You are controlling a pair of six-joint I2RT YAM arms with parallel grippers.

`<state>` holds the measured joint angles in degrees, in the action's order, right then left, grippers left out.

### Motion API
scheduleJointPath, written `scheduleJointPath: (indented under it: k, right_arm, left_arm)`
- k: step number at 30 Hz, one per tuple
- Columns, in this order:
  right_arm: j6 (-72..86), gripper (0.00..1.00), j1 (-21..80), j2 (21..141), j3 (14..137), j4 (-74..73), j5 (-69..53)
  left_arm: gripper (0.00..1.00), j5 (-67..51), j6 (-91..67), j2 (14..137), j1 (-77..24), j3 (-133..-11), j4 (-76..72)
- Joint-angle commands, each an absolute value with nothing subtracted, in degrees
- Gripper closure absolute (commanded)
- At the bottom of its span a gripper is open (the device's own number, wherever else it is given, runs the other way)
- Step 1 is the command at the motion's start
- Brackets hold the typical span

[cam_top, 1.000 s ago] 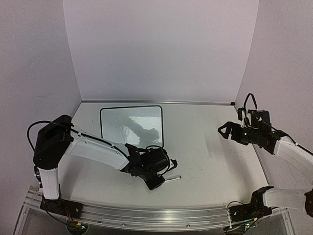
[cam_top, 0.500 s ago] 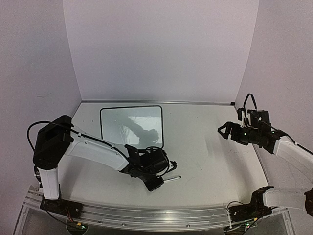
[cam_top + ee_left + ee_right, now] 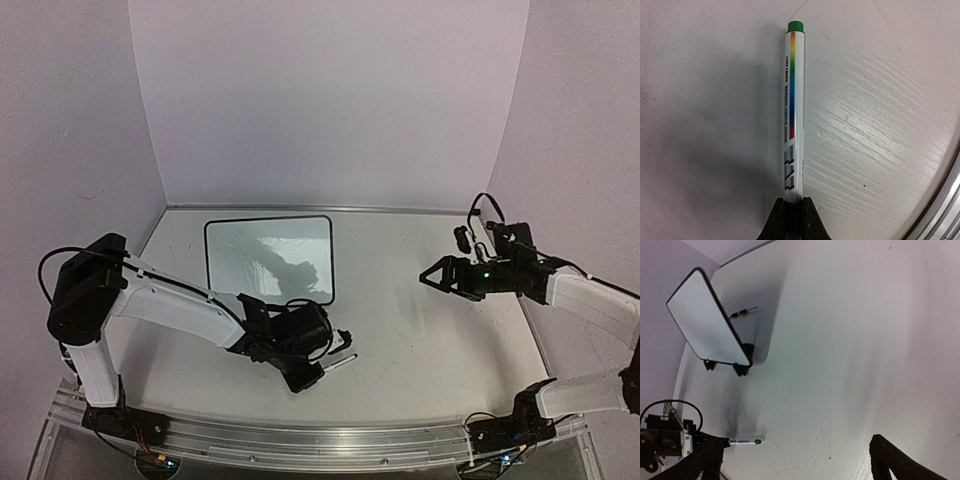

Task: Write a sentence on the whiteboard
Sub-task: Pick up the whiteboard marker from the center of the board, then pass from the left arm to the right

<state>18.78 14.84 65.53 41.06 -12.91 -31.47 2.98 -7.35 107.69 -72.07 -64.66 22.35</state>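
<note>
The whiteboard (image 3: 268, 258) stands at the back left on its two black feet, and it also shows in the right wrist view (image 3: 707, 322). Its face is blank; no green sentence shows on it. My left gripper (image 3: 318, 369) is low over the table in front of the board, shut on the writing end of a white marker (image 3: 343, 360) with a green end cap. In the left wrist view the marker (image 3: 794, 110) points straight away from the shut gripper (image 3: 794, 210). My right gripper (image 3: 432, 277) is open and empty at the right, above the table, aimed towards the board.
White walls close in the table at the back and on both sides. A metal rail (image 3: 320, 440) runs along the near edge. The right wrist view shows the marker (image 3: 744, 441) and bare table (image 3: 840, 340) between the two arms.
My left gripper has shifted a little left and nearer with the marker in it. My right arm has reached leftward, bringing its open gripper towards the middle of the table.
</note>
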Motion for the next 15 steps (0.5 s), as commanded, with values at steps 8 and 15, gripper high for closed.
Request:
scheduleJointPath:
  k: [8,15]
  right_arm:
    - [16.25,0.04,27.33,74.48,44.80,-11.07,-61.09]
    - [18.78,0.07,33.63,76.03,46.82,-8.17,-65.14]
  left_arm:
    - [1.00,-14.27,-5.13,93.37,-70.49,-66.32,19.24]
    - [1.00,-21.03,-6.34,89.90,-70.12,-67.01,17.96]
